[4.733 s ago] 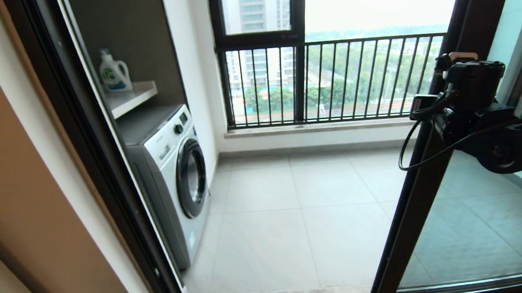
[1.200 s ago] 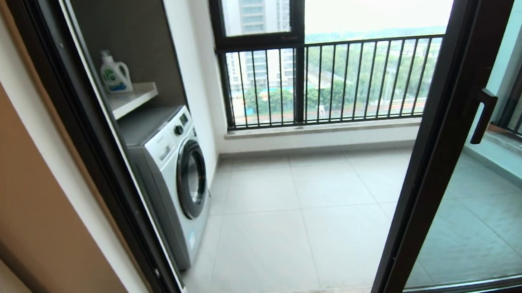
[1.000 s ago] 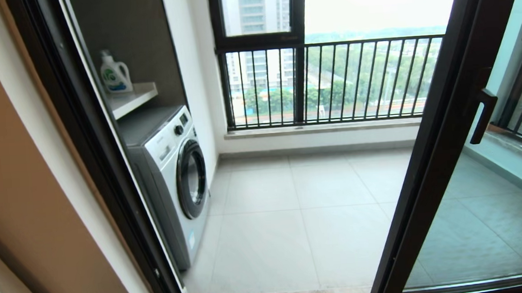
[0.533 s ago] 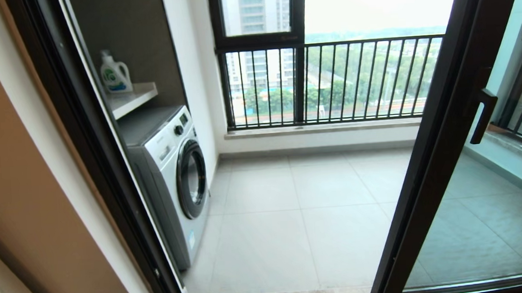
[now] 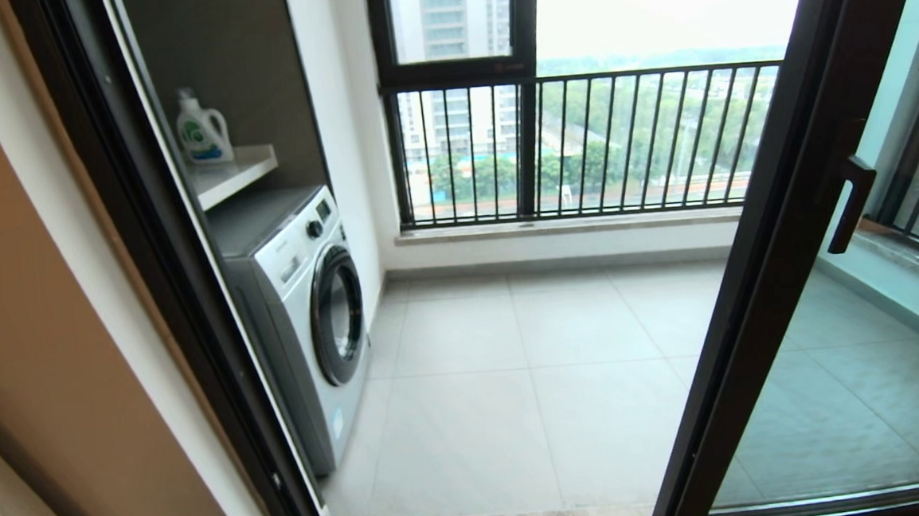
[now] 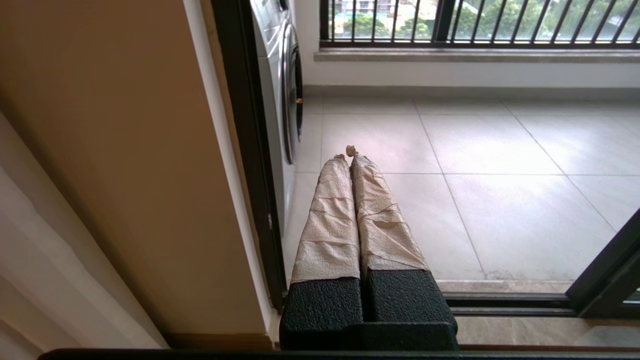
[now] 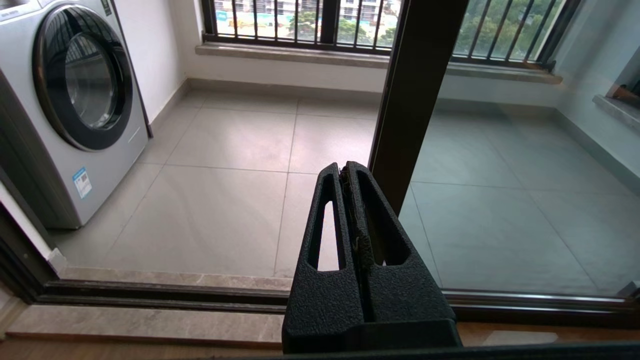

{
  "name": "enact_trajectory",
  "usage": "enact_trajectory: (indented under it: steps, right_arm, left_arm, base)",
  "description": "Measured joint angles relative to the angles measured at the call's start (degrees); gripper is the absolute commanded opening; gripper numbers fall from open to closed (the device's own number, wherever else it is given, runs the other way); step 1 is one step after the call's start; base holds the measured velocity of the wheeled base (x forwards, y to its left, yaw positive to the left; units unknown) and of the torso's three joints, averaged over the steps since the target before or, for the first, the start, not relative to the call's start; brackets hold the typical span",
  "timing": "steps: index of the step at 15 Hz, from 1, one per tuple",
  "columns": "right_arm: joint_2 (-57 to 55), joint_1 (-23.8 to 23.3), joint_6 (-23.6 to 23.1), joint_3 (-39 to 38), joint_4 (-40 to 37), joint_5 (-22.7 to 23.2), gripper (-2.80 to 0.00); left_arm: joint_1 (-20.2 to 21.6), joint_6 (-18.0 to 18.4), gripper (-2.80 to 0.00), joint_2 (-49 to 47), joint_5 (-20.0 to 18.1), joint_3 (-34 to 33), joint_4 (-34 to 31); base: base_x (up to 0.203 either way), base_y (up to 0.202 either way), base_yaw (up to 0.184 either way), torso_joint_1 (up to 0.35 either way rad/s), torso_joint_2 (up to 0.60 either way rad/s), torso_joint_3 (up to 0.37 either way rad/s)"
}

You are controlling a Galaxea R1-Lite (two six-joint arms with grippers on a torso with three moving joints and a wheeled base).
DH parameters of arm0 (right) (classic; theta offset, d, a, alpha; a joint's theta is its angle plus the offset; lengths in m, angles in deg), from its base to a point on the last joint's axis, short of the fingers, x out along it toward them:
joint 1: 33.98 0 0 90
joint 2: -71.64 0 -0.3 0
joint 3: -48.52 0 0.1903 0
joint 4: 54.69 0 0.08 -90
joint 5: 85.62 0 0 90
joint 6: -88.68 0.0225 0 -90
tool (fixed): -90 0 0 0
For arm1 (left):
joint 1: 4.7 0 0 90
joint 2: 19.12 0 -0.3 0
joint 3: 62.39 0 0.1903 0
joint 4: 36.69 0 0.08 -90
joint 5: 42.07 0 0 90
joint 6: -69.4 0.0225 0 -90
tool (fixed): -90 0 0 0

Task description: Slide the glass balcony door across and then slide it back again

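The glass balcony door (image 5: 757, 303) stands slid to the right, its dark brown frame edge running diagonally and its black bar handle (image 5: 849, 204) on the glass side. In the right wrist view the door (image 7: 415, 95) frame rises just beyond my right gripper (image 7: 346, 169), which is shut on nothing, low and short of the floor track. My left gripper (image 6: 346, 154), with taped fingers (image 6: 330, 210), is shut and empty, low by the left door jamb (image 6: 247, 140). Neither gripper appears in the head view.
A washing machine (image 5: 306, 299) stands at the left of the balcony under a shelf with a detergent bottle (image 5: 201, 128). The outer window with black railing bars (image 5: 580, 143) closes the far side. The floor track (image 7: 150, 292) crosses in front of the tiled floor.
4.7 s ago my right arm was up at the door's frame edge; it has since dropped out of the head view. The door edge sits slightly further right. Over the last second nothing moved.
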Motion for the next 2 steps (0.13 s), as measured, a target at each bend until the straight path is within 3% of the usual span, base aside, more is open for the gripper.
enact_trajectory:
  steps: [2]
  right_arm:
    - [0.0, 0.0, 0.5, 0.0, 0.0, 0.0, -2.8]
  left_arm:
    - [0.0, 0.0, -2.8, 0.0, 0.0, 0.0, 0.0]
  base:
    - [0.0, 0.0, 0.0, 0.0, 0.0, 0.0]
